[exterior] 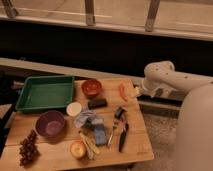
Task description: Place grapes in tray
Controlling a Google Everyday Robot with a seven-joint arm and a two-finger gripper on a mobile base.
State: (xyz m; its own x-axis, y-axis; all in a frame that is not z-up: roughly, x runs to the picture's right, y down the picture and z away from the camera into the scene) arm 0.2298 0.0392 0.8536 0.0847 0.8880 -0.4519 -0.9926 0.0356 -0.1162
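The grapes [27, 148], a small dark red-purple bunch, lie at the front left corner of the wooden table [140, 145]. The green tray [30, 102] sits at the back left and holds nothing that I can see. My white arm reaches in from the right, and its gripper [135, 92] hangs at the table's back right edge. It is open, holds nothing, and is far from both the grapes and the tray.
A purple bowl [50, 123] stands between the grapes and the tray. A red-brown bowl [91, 87], a white cup [74, 109], a dark block [97, 103], an orange piece [122, 91], blue packets [95, 129], black utensils [120, 131] and yellow fruit [78, 148] fill the middle.
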